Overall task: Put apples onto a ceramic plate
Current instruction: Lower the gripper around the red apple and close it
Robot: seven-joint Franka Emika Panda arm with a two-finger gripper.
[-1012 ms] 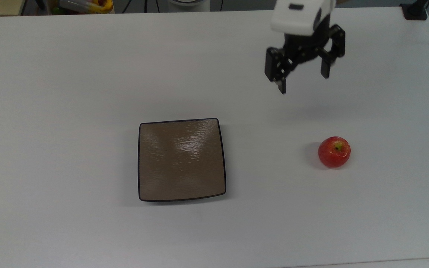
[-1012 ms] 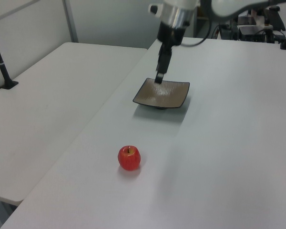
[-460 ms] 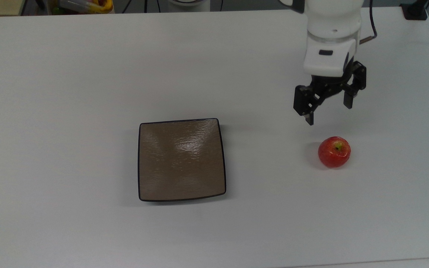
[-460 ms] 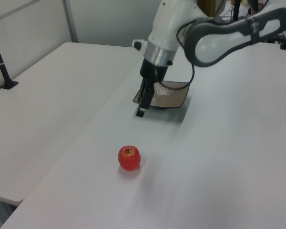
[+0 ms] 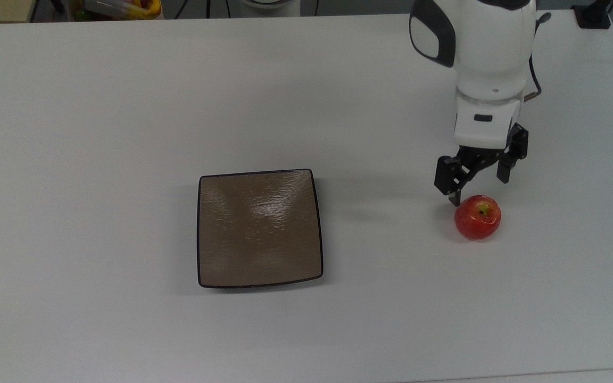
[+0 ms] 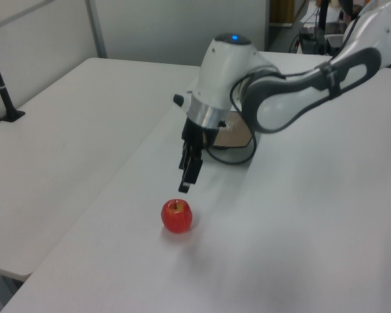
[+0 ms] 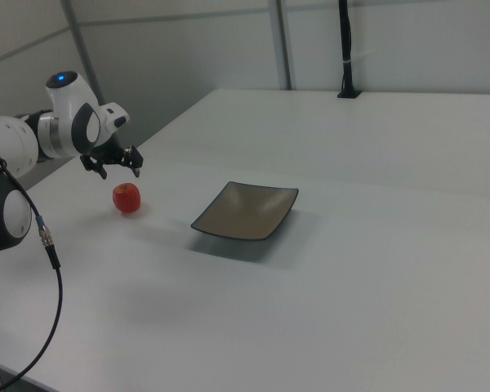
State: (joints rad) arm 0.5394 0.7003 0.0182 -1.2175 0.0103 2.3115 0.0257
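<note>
A small red apple point(image 5: 478, 217) point(image 6: 176, 216) point(image 7: 126, 198) with a yellow-green patch at its stem rests on the white table, at the top view's right. The square brown ceramic plate point(image 5: 259, 229) point(image 6: 233, 134) point(image 7: 247, 211) lies bare near the table's middle, well to the top view's left of the apple. My gripper point(image 5: 479, 183) point(image 6: 189, 171) point(image 7: 119, 167) hangs open just above the apple, slightly toward the table's far side in the top view. Nothing is between its black fingers point(image 5: 449, 182). In the left view my arm hides most of the plate.
The white table point(image 5: 125, 106) runs wide around both things. A second white table point(image 6: 58, 130) stands at the left view's left, with a black post point(image 6: 3, 91) on it. Another black post point(image 7: 347, 49) rises at the right view's far side.
My gripper has come down and toward the apple, from high over the table's far right in the top view to just above the fruit. Apple and plate have stayed put.
</note>
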